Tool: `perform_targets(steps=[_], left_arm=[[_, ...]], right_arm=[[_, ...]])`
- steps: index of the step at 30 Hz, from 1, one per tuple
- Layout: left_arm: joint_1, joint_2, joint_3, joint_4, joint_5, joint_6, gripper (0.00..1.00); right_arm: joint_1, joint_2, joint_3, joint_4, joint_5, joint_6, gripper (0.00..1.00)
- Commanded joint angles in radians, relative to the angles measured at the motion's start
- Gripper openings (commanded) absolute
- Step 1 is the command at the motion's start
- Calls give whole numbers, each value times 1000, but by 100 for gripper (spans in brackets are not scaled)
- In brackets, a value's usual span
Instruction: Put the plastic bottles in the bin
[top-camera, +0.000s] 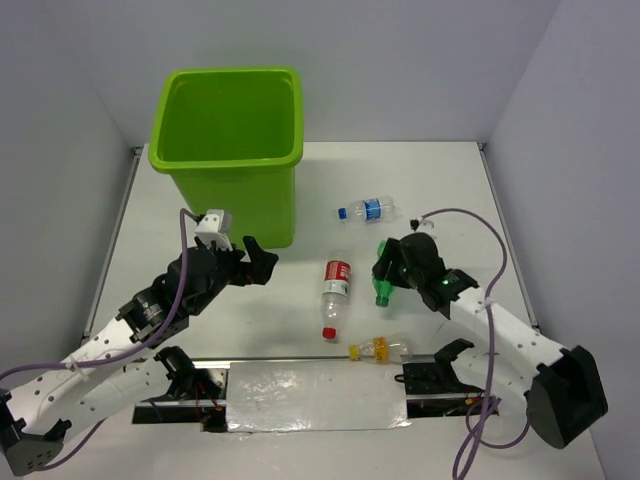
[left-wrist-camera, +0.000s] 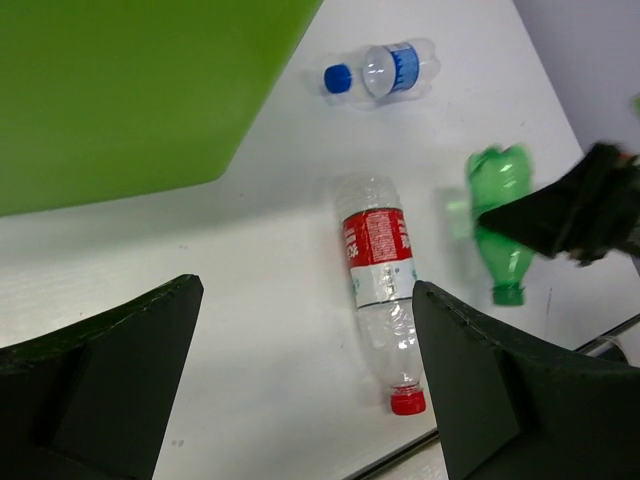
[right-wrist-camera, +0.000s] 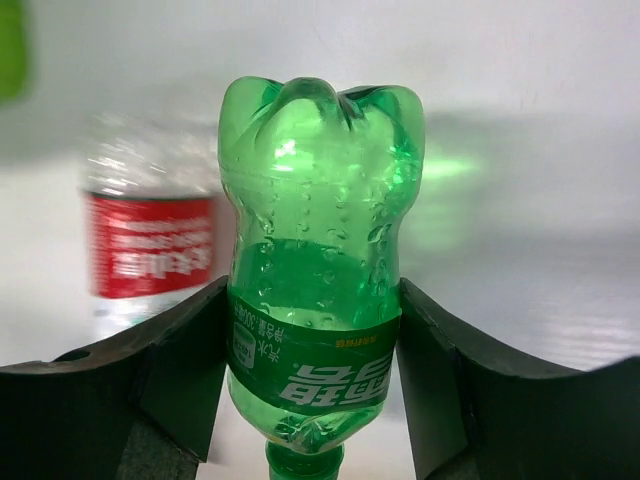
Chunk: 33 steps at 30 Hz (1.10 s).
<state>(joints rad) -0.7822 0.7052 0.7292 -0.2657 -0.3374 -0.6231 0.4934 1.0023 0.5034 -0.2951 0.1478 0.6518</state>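
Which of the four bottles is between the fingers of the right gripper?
The green bottle: the right gripper holds it at the label. The red-label bottle, blue-label bottle and yellow-capped bottle lie free.

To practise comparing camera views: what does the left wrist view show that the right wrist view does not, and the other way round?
Only the left wrist view: the blue-labelled bottle, the red cap of the red-labelled bottle, and the open left gripper. Only the right wrist view: the print on the label of the green bottle, and the right gripper touching it on both sides. Both: part of the bin, the green bottle and the red-labelled bottle.
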Motion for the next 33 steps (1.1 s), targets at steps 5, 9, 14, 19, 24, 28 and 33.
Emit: perform_targets(steps=[5, 9, 14, 19, 24, 28, 33], left_arm=[[-3, -12, -57, -10, -17, -53, 99], [-3, 8, -73, -32, -9, -87, 99], [-3, 4, -100, -41, -5, -110, 99], [-3, 10, -140, 16, 43, -115, 99], [-3, 51, -136, 30, 52, -86, 99], [-5, 56, -137, 46, 67, -76, 99], [-5, 37, -148, 51, 78, -81, 99]], right_arm=[[17, -168, 266, 74, -52, -199, 42], [63, -79, 533, 108, -51, -323, 40], [88, 171, 883, 159, -129, -395, 40], [125, 505, 1335, 117, -197, -440, 39], [183, 717, 1612, 171, -183, -494, 43], [214, 876, 1786, 199, -162, -500, 46], [235, 989, 1882, 145, -127, -520, 62]])
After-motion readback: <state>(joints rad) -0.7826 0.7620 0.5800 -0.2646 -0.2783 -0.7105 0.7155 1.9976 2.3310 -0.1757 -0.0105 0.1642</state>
